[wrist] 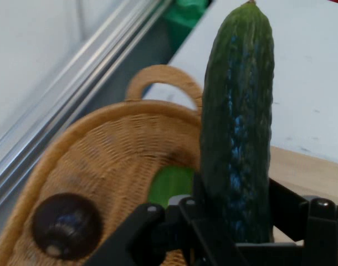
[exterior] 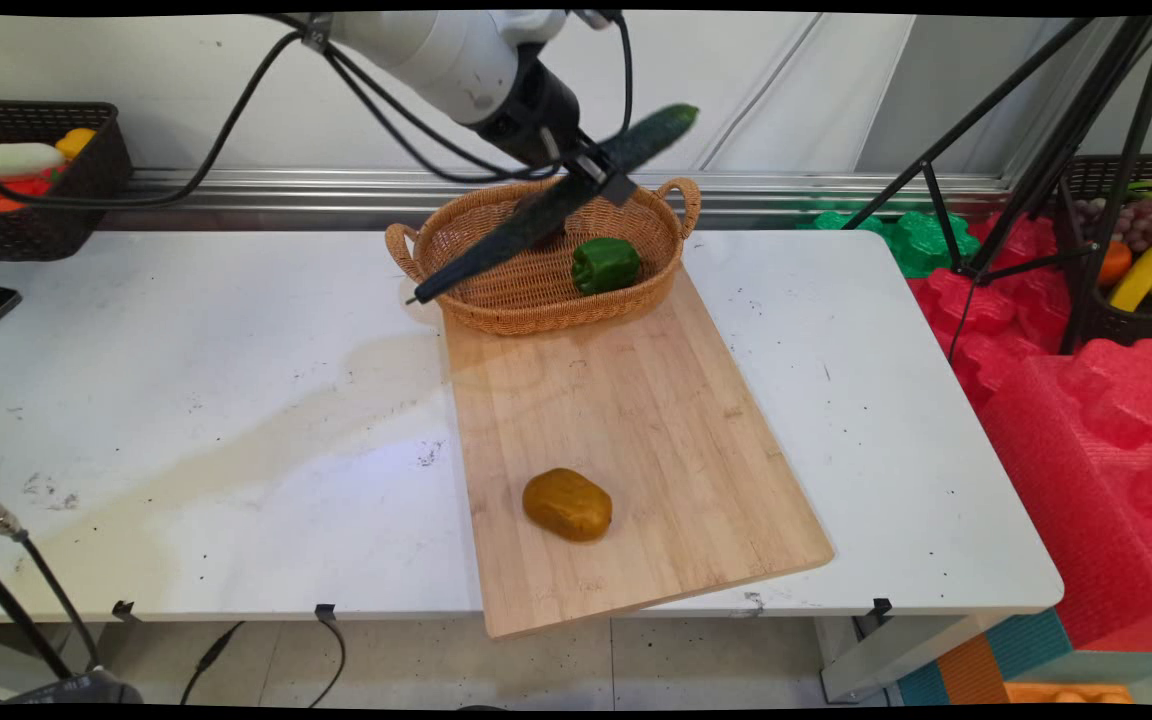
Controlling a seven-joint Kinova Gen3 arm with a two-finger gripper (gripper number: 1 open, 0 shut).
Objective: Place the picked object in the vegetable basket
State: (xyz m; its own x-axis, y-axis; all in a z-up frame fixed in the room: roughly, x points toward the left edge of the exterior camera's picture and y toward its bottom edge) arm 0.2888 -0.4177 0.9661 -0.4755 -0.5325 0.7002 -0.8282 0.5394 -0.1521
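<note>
Black claw (exterior: pixel 591 172) grips cucumber (exterior: pixel 536 215); above basket (exterior: pixel 496 305).

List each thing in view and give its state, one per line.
gripper: shut on the cucumber, raised above the basket
cucumber: held, tilted, off the table
wicker basket: upright on the far end of the cutting board
green pepper: lying inside the basket
dark round item: lying in the basket
brown potato: lying on the cutting board
cutting board: flat on the table
</note>
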